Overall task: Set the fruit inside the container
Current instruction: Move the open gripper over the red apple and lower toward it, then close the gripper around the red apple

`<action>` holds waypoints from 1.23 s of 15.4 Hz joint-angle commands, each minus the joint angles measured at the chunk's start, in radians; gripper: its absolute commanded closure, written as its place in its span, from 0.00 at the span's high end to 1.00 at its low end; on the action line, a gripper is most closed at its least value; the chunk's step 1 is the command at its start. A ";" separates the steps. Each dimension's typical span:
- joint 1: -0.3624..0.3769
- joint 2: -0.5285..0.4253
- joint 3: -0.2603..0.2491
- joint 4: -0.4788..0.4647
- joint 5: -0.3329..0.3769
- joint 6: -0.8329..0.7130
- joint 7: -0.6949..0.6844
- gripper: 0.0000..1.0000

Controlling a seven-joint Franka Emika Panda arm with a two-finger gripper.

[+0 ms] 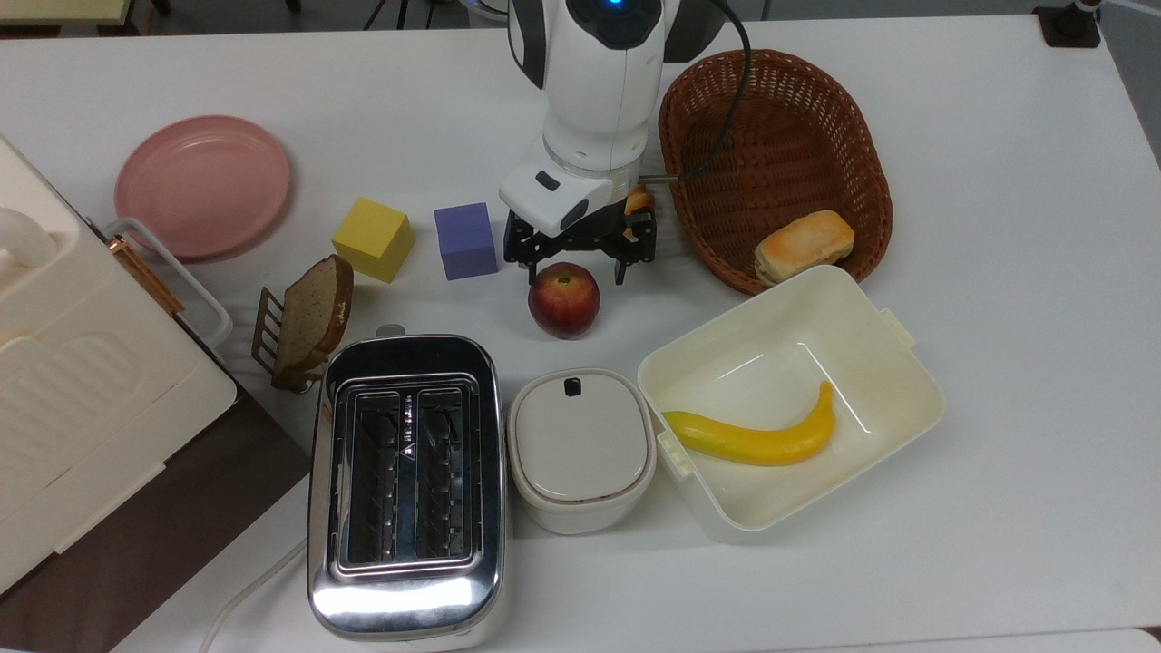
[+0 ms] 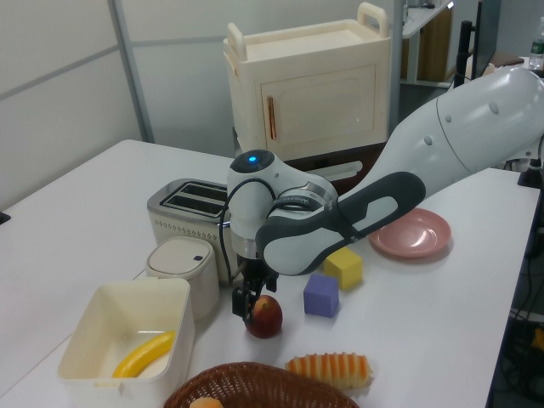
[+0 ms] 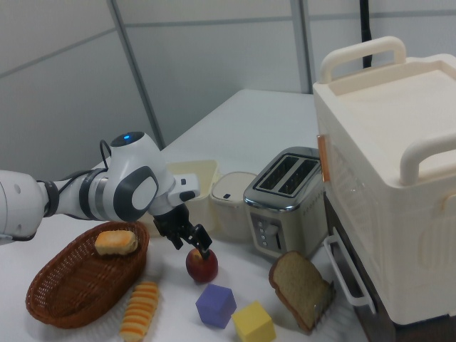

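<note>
The fruit, a red apple [image 1: 564,301] with yellow patches, rests on the white table between the purple cube and the container. My gripper [image 1: 576,270] hangs low over the apple's far edge, open, one finger on each side of its top. In the left view the gripper [image 2: 246,305] sits against the apple's [image 2: 266,317] left side. In the right view the gripper [image 3: 192,242] is just above the apple [image 3: 202,266]. The container [image 1: 875,319], a cream-white box, stands toward the top view's right of the apple with a yellow banana [image 1: 753,441] in it.
A wicker basket [image 1: 753,136] holding a bun [image 1: 804,243] stands behind the container. A lidded white pot [image 1: 580,449] and a chrome toaster [image 1: 408,481] are in front of the apple. A purple cube [image 1: 465,240], yellow cube [image 1: 373,238], bread slice [image 1: 313,313] and pink plate [image 1: 203,186] lie toward the top view's left.
</note>
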 commanded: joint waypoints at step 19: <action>-0.004 0.069 -0.011 -0.006 -0.128 0.046 0.024 0.82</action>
